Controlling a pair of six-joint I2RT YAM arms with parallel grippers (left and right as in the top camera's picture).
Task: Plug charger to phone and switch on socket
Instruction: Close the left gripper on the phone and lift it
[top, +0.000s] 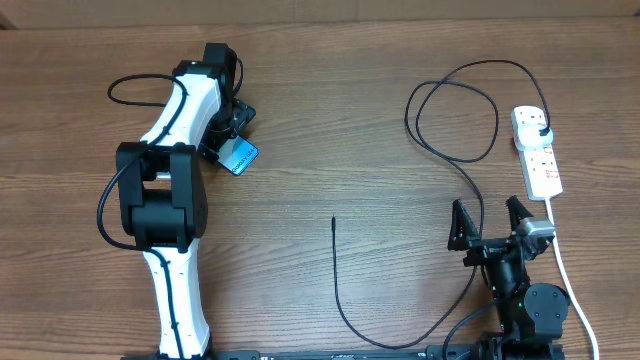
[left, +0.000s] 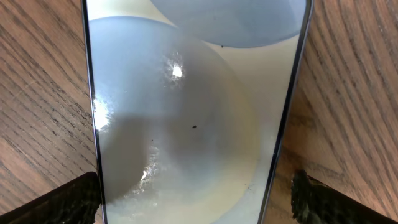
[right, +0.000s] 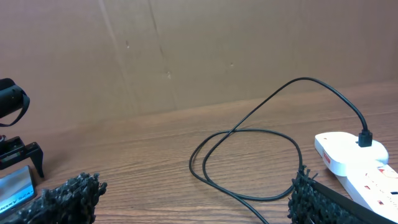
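Note:
The phone (top: 241, 157) lies flat on the table at the upper left, its glossy screen filling the left wrist view (left: 193, 93). My left gripper (top: 228, 138) is open and straddles the phone's end, one finger on each side (left: 196, 202). The black charger cable (top: 337, 280) has its free connector tip (top: 333, 219) on the table centre. It loops right (right: 249, 134) to its black plug (top: 541, 128), seated in the white socket strip (top: 540, 160) (right: 351, 158). My right gripper (top: 490, 228) is open and empty, just left of the strip (right: 193, 199).
The strip's thick white cord (top: 565, 270) runs down past my right arm toward the front edge. A brown cardboard wall (right: 186, 50) stands behind the table. A thin black wire (top: 135, 85) loops beside my left arm.

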